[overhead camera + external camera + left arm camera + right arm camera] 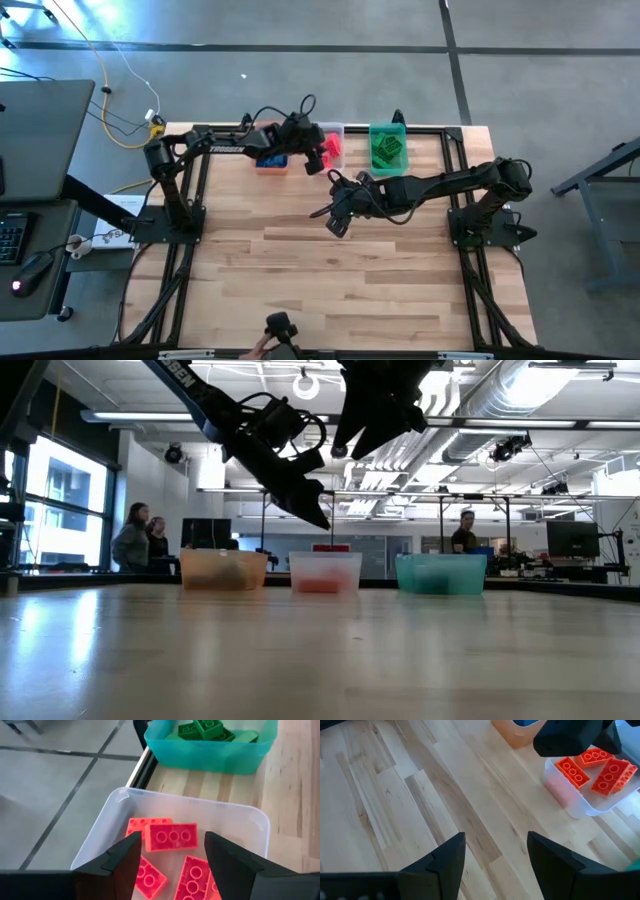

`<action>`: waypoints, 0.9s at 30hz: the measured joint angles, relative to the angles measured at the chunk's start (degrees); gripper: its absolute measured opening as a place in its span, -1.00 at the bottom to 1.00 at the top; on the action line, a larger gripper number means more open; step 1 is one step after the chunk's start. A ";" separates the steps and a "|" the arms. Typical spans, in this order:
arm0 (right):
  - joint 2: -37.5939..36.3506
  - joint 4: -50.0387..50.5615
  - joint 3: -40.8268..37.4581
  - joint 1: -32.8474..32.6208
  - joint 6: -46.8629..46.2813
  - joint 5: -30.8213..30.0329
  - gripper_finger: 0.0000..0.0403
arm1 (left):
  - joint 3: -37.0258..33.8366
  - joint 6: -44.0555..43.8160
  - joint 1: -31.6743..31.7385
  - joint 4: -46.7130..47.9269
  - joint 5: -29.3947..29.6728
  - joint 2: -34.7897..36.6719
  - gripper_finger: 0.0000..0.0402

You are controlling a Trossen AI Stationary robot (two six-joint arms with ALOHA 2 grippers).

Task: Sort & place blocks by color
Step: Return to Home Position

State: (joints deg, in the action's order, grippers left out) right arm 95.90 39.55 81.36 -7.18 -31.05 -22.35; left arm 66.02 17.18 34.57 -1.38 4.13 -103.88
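Red plastic bricks (171, 837) are lying in a clear translucent bin (102, 827) beneath the open left gripper (172, 842). The right gripper (496, 840) is hanging open at the bin's six o'clock.

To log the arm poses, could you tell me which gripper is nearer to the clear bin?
Left. The left gripper hangs open directly above the clear bin; the right gripper, also open, is over bare table, away from it.
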 joint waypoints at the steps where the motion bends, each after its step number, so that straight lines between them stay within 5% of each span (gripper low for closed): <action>1: 0.00 0.00 0.00 0.00 0.00 0.00 -0.01 | 0.50 0.07 -0.05 1.12 0.02 0.00 0.02; 7: 0.00 -0.02 0.00 0.00 0.20 -0.08 -0.01 | 1.27 -1.62 -0.76 6.80 -5.89 3.33 0.01; 14: 0.00 -0.81 0.00 0.00 1.48 -0.80 -0.01 | -5.20 -5.06 -2.85 8.78 -14.97 14.99 0.01; 24: 0.00 -2.38 0.00 0.00 3.48 -1.58 -0.01 | -25.68 -12.57 -11.16 -2.01 -15.29 35.87 0.01; 27: 0.00 -3.89 0.00 0.00 5.24 -1.58 -0.01 | -30.35 -15.66 -14.06 -2.52 -10.74 41.10 0.01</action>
State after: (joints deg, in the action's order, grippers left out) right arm 95.90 35.66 81.36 -7.18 -25.81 -23.93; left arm 35.67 1.51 20.50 -3.89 -6.61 -62.77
